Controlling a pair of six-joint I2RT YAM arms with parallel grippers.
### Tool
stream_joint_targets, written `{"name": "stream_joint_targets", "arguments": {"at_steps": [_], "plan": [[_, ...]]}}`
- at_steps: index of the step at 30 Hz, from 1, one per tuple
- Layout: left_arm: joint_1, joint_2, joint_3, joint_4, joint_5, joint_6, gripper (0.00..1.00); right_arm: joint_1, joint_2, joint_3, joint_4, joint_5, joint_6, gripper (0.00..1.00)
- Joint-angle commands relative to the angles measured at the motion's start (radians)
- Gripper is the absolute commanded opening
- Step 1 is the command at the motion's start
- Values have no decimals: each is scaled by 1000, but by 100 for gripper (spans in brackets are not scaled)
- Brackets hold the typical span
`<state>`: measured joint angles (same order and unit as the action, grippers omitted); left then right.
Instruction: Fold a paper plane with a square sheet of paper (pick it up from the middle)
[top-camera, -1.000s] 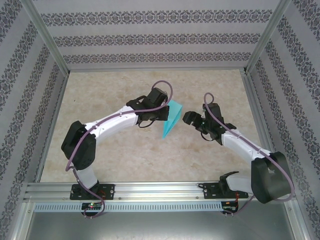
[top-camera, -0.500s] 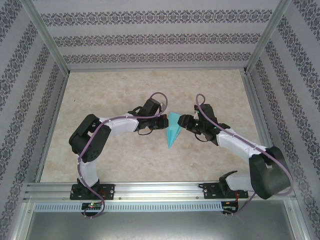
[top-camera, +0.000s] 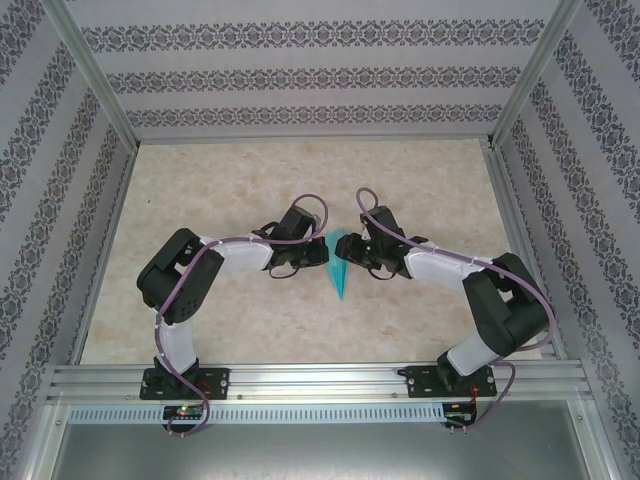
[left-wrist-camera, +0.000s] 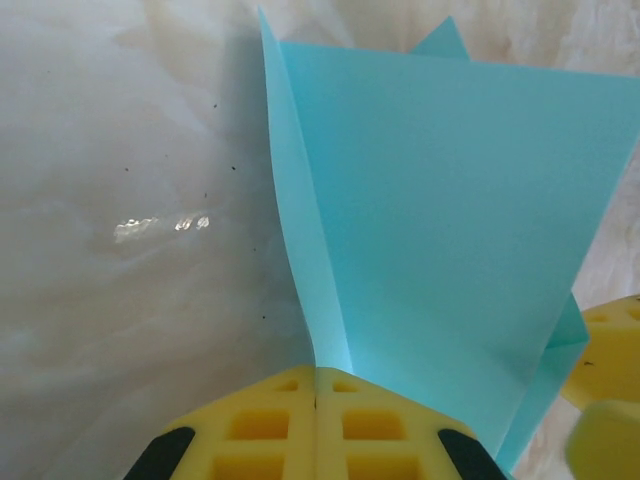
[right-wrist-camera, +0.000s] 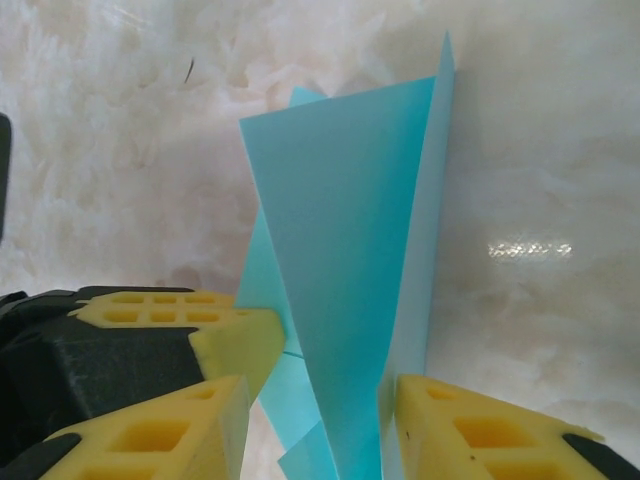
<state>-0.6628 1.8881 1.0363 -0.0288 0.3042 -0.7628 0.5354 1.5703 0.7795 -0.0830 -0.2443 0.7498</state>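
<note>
a: plane check. where's the paper plane (top-camera: 340, 268) sitting rn?
b: it's resting on the middle of the table (top-camera: 200, 200) afaict, right btwn the two grippers. long axis is running far-to-near, nose pointing at the near edge, wide tail twd the far edge.
a: which arm's nearer?
b: both are crowding it. left gripper (top-camera: 324, 252) is sitting on its left-edge side, right gripper (top-camera: 352, 250) on its right-edge side, both up by the tail end.
a: left one holding?
b: yep. in the left wrist view its yellow pads (left-wrist-camera: 305, 405) are pressing flat together w/ the fold of the paper pinched in the seam, and the wing is fanning up and away from them.
a: and the right?
b: roughly half open. in the right wrist view the folded layers are standing edge-on btwn its fingers (right-wrist-camera: 480, 420). one pad looks to be just touching the paper, the other is sitting apart w/ a gap showing. so it's straddling, not clamping, imo.
a: what's the next move hanging on?
b: prob on those jaws squeezing square across the layers, at right angles to the long axis. if they're biting skewed, the crease is going off-line.
</note>
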Motion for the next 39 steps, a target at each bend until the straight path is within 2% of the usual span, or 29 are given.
{"name": "stream_joint_targets", "arguments": {"at_steps": [1,9,12,19,26,39], "plan": [[11,-31,-4,46,-13,-7,0,23,7,37,-11,12,-14,43],[12,-30,-1,39,-16,-3,0,49,-93,34,-78,121,-30,44],[12,-30,-2,39,-13,-3,0,51,-117,35,-75,100,-42,45],[12,-28,-2,41,-12,-6,0,60,-35,64,-83,68,-35,40],[12,-27,-10,43,-21,-16,0,56,9,65,-125,103,-33,42],[12,-21,-13,44,-16,-23,0,79,21,31,-128,45,-11,43]]}}
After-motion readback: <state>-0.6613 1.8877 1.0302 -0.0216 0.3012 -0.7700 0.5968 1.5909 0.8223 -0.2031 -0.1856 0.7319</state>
